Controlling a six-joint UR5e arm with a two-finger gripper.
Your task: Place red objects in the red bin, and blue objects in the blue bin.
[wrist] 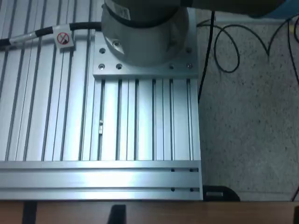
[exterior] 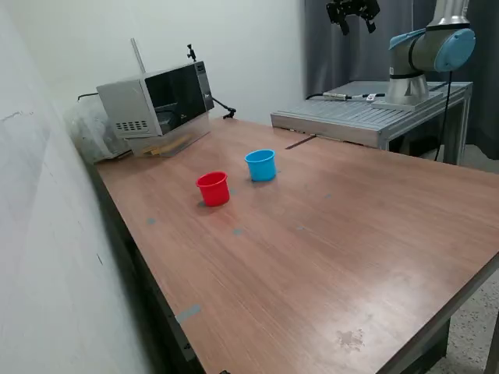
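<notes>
While the gripper [exterior: 353, 17] hangs high above the arm's base [exterior: 408, 90], near the top edge of the exterior view, its two fingers stand apart with nothing between them and touch nothing. The wrist view looks straight down on that base and the ribbed aluminium plate [wrist: 140, 121] it is bolted to, with only a strip of table edge showing, and two dark fingertips appear at the bottom edge. Out on the wooden table [exterior: 351, 241], the red cup [exterior: 213, 188] and the blue cup [exterior: 261, 165] stand upright, near each other but apart, the red one nearer the exterior view's left. No red or blue cubes can be seen on the table, and from this angle the cups' insides cannot be read. Sorting looks either finished or not begun. Any next move would call for finding a cube first.
</notes>
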